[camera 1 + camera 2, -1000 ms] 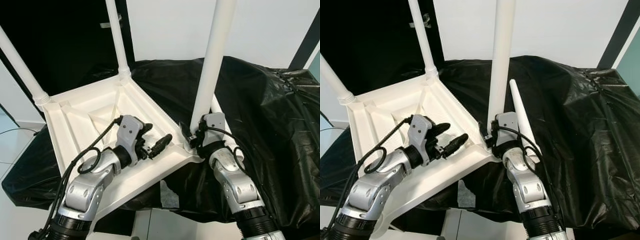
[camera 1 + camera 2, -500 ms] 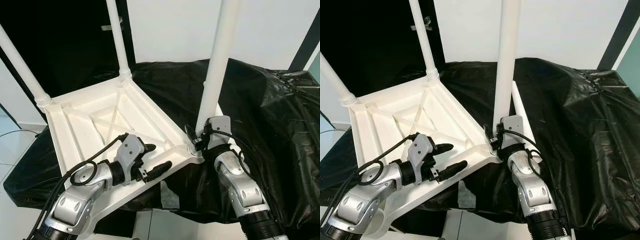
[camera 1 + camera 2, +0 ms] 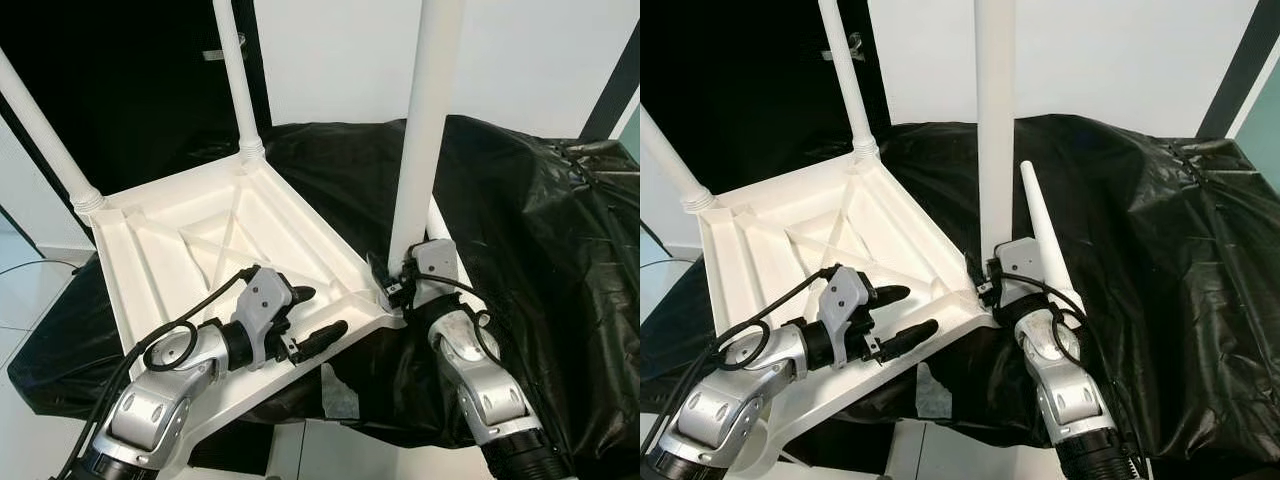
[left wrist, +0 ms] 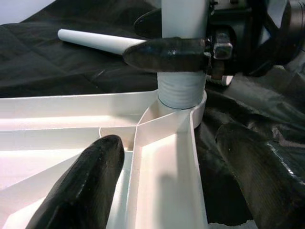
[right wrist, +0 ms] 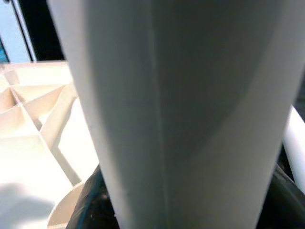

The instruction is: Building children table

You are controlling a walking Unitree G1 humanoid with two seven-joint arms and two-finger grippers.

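The white table top [image 3: 190, 225] lies upside down on the black sheet. My right gripper [image 3: 398, 283] is shut on the base of a white leg [image 3: 422, 130], which stands upright in the near right corner socket [image 4: 183, 102]. My left gripper [image 3: 318, 314] is open, its fingers [image 4: 90, 183] straddling the table's front rim just left of that corner. A loose leg [image 3: 1043, 235] lies on the sheet behind the right gripper. The held leg [image 5: 181, 105] is close up in the right wrist view.
Two mounted legs [image 3: 236, 80] [image 3: 42, 130] rise from the far corners. A black plastic sheet [image 3: 540, 220] covers the support and drapes to the right. A pale scrap [image 3: 336, 392] hangs below the front edge. There is a dark doorway on the left and a white wall behind.
The held leg has swung from a lean to upright in the corner socket. My left gripper drew back from inside the table top to its front rim and then stayed there.
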